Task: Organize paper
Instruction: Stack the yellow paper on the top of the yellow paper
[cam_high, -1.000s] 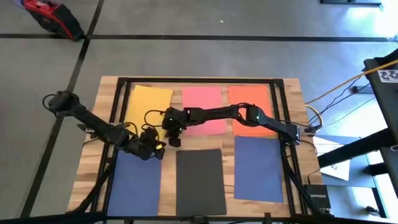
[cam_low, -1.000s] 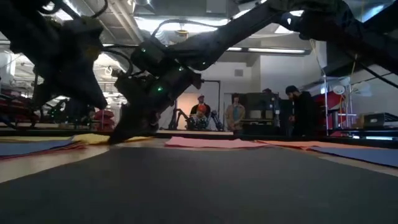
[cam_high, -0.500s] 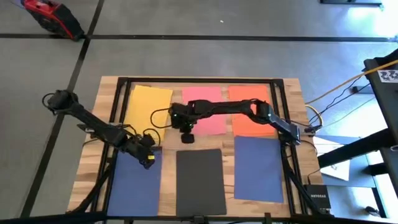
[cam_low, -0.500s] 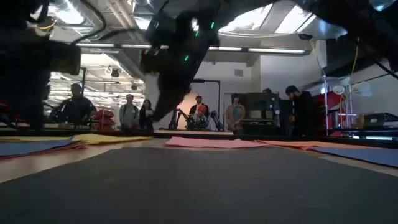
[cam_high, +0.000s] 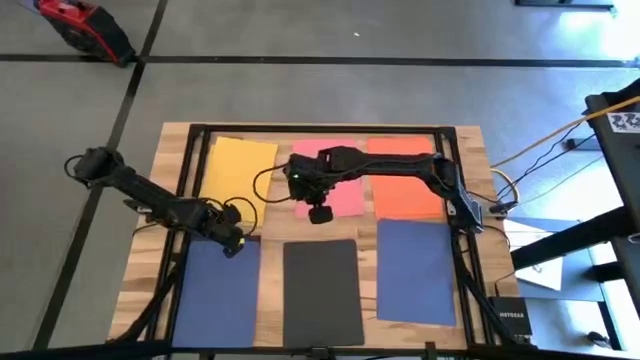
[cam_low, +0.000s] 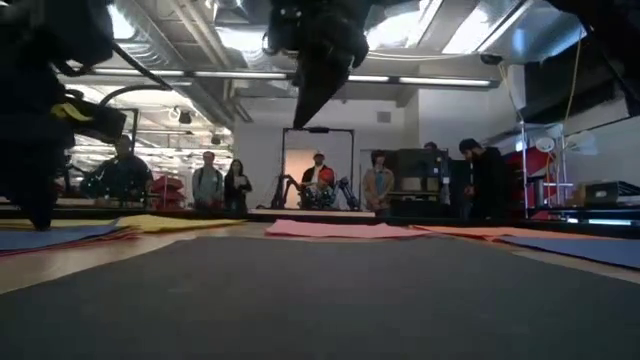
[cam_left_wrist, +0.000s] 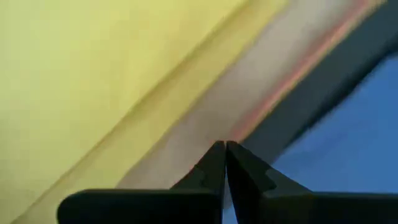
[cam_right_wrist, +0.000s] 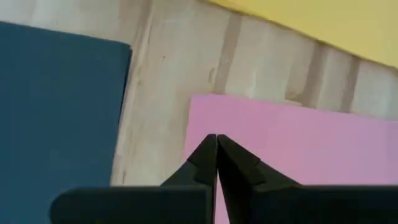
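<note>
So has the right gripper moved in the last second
Yes. The right gripper went from the yellow sheet's edge rightward to over the pink sheet.

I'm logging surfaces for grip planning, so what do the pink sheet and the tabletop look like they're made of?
The pink sheet looks like plain matte paper: flat, even colour, crisp thin edge, no gloss. The tabletop looks like pale bare wood: grain lines and board seams show, with little shine. Whether it is solid wood or veneer cannot be told.
</note>
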